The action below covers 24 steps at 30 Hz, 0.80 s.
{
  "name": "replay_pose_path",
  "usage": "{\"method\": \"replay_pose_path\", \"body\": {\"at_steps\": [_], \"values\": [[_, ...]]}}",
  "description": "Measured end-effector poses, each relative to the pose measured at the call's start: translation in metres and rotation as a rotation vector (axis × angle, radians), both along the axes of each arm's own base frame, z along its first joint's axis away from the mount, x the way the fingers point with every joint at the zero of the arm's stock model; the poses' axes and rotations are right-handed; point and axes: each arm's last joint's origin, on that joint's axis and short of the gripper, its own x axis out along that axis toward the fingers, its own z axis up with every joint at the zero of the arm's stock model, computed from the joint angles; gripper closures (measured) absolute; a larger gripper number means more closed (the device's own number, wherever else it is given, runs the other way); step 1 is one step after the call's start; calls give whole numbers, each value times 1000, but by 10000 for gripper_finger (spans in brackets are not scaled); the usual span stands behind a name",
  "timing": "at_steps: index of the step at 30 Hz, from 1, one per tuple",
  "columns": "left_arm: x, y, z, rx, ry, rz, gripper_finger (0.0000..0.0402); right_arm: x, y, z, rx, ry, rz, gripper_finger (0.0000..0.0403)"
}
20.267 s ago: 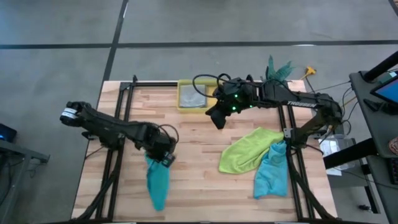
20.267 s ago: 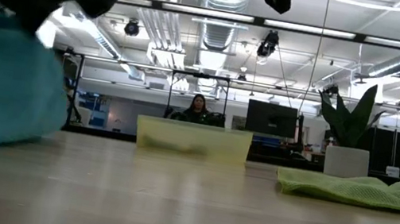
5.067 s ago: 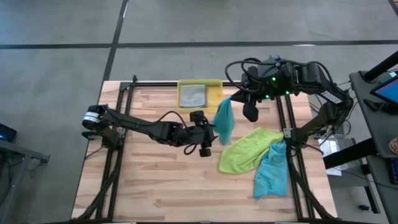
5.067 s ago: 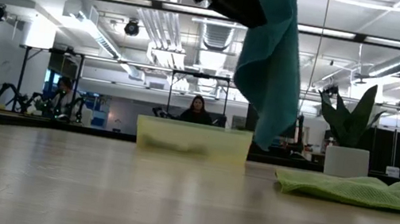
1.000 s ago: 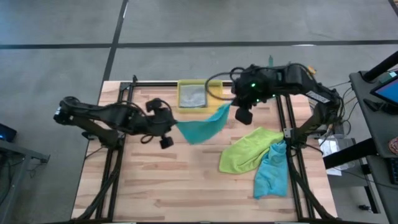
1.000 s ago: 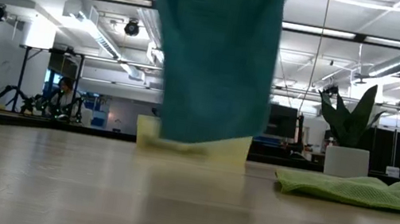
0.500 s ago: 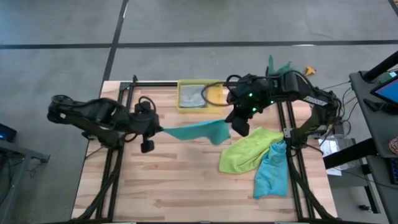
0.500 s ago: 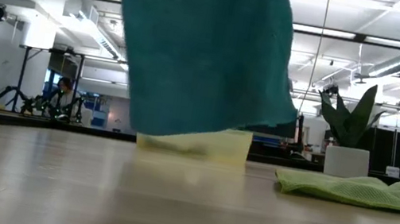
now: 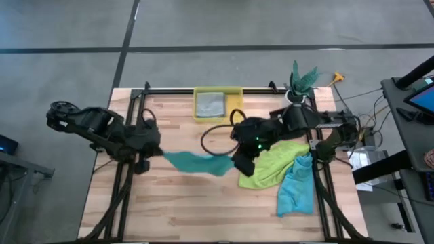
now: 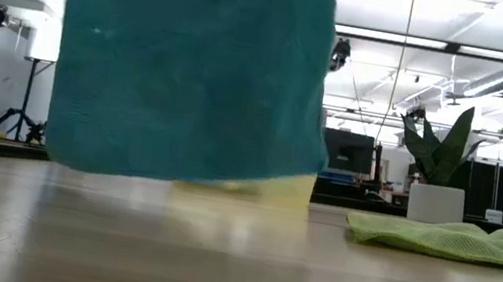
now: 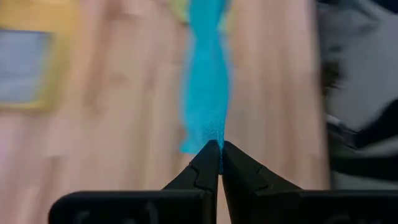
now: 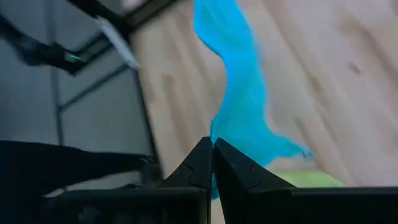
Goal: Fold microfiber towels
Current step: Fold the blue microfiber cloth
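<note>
A teal microfiber towel (image 9: pixel 196 163) hangs spread between my two grippers over the middle of the table; in the low view it shows as a wide sheet (image 10: pixel 193 61). My left gripper (image 9: pixel 160 154) is shut on its left end, and my right gripper (image 9: pixel 235 167) is shut on its right end. A lime green towel (image 9: pixel 271 166) lies crumpled at the right. A light blue towel (image 9: pixel 296 188) lies partly against its near side. A light grey towel (image 9: pixel 210 103) lies in the yellow bin (image 9: pixel 198 116). My left gripper pinches the teal towel's upper left end (image 11: pixel 214 138) between its two fingers, slanting down from the table's left side. The towel runs away from the fingertips toward the other arm and hangs below. My right gripper pinches the towel's upper right end (image 12: pixel 219 134) between its two fingers, slanting down from the table's right side. The cloth hangs below as a sheet, its lower edge (image 10: pixel 175 178) just above the tabletop.
The yellow bin stands at the far edge, in the middle. A potted plant (image 9: pixel 300 80) stands at the far right corner. Black frame rails (image 9: pixel 125 183) run along the left and right sides. Bare wood (image 9: pixel 196 210) lies toward the near edge.
The right gripper has carried its end of the teal towel toward the table's near edge. The left has gone toward the left edge, the right toward the near edge and a little left. The towel hangs as a wider sheet, closer to the low camera.
</note>
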Motion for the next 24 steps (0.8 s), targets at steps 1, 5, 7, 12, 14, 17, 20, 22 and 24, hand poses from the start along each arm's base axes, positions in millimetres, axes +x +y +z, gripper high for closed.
{"method": "replay_pose_path", "body": {"at_steps": [1, 5, 7, 12, 14, 17, 20, 22, 24], "values": [[-1, -4, 1, -37, -5, -28, 401, 2, 7, 3, 11, -42, 17, 394], [-3, -17, 9, -197, -67, -48, 401, 0, 36, 15, 54, -178, 139, 394], [-2, -25, 14, -284, -97, -47, 401, -4, 48, 16, 61, -188, 180, 394], [0, -51, 16, -449, -62, -92, 401, -13, 69, 8, 88, -118, 216, 394], [1, -62, 11, -480, 1, -99, 401, -16, 73, -4, 16, -42, 125, 394], [4, -79, 2, -481, 61, -113, 401, -19, 76, -29, -79, 122, -76, 394], [8, -94, -10, -449, 114, -123, 401, -11, 84, -50, -79, 210, -8, 394], [12, -101, -18, -426, 150, -136, 401, -5, 92, -58, -42, 207, 106, 394], [15, -105, -27, -382, 178, -160, 401, 2, 99, -63, -14, 179, 211, 394]]}}
